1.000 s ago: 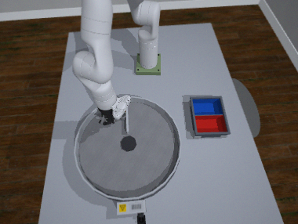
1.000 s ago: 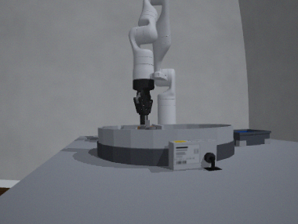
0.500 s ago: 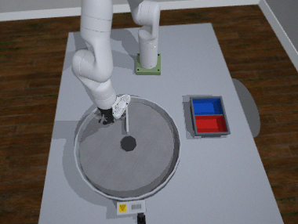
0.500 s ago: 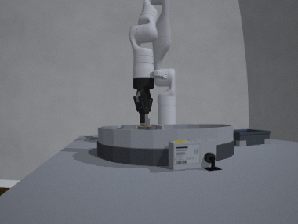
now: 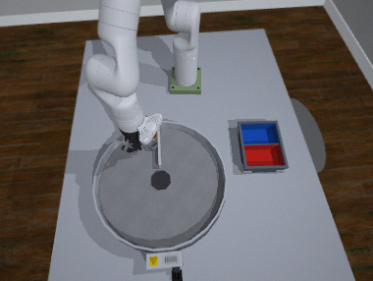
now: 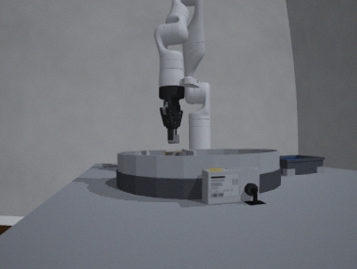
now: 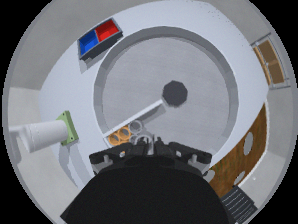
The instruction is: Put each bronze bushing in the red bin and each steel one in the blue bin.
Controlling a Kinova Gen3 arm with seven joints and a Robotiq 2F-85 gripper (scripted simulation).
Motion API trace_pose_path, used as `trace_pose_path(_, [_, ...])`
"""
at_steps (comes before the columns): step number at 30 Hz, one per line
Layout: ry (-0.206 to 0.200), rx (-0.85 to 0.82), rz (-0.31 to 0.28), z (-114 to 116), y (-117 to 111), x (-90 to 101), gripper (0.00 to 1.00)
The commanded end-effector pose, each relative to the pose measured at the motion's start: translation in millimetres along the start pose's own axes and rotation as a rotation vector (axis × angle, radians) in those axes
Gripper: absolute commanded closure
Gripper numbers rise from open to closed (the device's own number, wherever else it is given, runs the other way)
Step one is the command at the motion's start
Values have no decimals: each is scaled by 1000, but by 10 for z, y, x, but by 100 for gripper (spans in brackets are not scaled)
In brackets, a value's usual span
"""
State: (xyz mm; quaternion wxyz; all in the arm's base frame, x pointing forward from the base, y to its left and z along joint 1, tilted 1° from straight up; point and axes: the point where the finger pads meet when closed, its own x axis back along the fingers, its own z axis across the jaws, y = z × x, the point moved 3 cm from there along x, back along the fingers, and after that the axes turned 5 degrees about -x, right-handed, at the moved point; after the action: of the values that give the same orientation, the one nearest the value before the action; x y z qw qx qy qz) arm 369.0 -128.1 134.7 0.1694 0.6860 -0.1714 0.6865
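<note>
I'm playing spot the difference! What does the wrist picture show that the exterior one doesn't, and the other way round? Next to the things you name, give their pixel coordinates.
Only the wrist view shows the red bin [image 5: 264,155] [image 7: 107,30] and the turntable's dark middle [image 5: 160,180] [image 7: 175,93].

Only the exterior view shows the white labelled box [image 5: 164,260] [image 6: 221,186] and the little black stand [image 5: 177,274] [image 6: 252,189] next to it.

Both show the tool [image 5: 131,146] [image 6: 174,138] [image 7: 150,139], the turntable [image 5: 162,216] [image 6: 150,166] [image 7: 190,65] and some of the blue bin [image 5: 259,134] [image 6: 292,158] [image 7: 88,44].
</note>
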Motion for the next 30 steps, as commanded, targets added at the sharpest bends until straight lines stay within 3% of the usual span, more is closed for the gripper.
trace_pose_path(1, [14, 2, 4, 29, -17, 112, 100])
trace_pose_path(5, [15, 2, 4, 26, -16, 325, 100])
trace_pose_path(17, [15, 2, 4, 26, -16, 325, 100])
trace_pose_path(22, [14, 24, 4, -347, -437, 319, 100])
trace_pose_path(27, [14, 24, 4, -347, -437, 319, 100])
trace_pose_path(30, [14, 37, 4, -571, -691, 317, 100])
